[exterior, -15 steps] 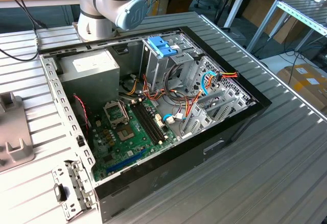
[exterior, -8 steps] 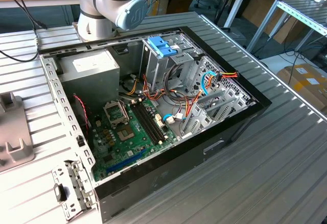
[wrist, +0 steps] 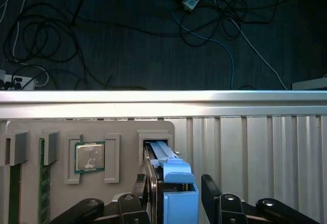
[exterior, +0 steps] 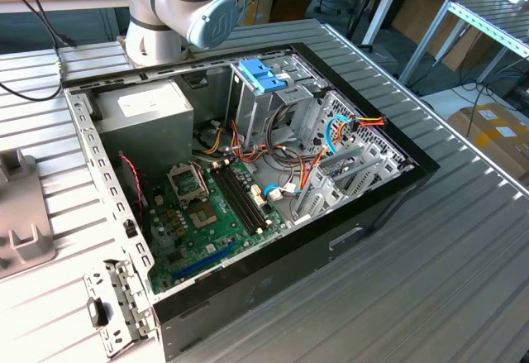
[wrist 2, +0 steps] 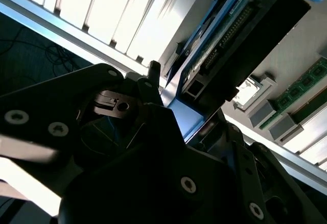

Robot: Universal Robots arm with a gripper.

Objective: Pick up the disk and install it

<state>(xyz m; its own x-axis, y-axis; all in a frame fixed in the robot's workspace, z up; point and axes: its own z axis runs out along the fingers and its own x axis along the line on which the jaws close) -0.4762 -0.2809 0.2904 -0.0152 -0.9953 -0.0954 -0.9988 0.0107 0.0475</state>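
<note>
Disk (wrist: pixel 178 185) on its edge in the holder (wrist: pixel 127 132), between the parted fingers of the gripper (wrist: pixel 175 182).

In the first wrist view the disk, grey metal with a light-blue rail, stood upright in a slot of the grey holder, just beside the recess with the processor chip (wrist: pixel 90 157). One of the gripper's fingers (wrist: pixel 209 189) was on each side of it. A thin dark gap showed between the blue rail and one finger, so the jaws were not closed on the disk. Whether the other finger touched the metal, I could not tell. In the second wrist view the underside of the disk (wrist 2: pixel 240 25) showed beyond the black gripper body. In the exterior view the arm (exterior: pixel 178 7) stood at 11 o'clock from the open computer case (exterior: pixel 372 206). Inside the case the power supply (exterior: pixel 149 111) was at 10 o'clock, the motherboard (exterior: pixel 198 222) at 7 o'clock and a blue plastic piece (exterior: pixel 263 75) at 12 o'clock.
</note>
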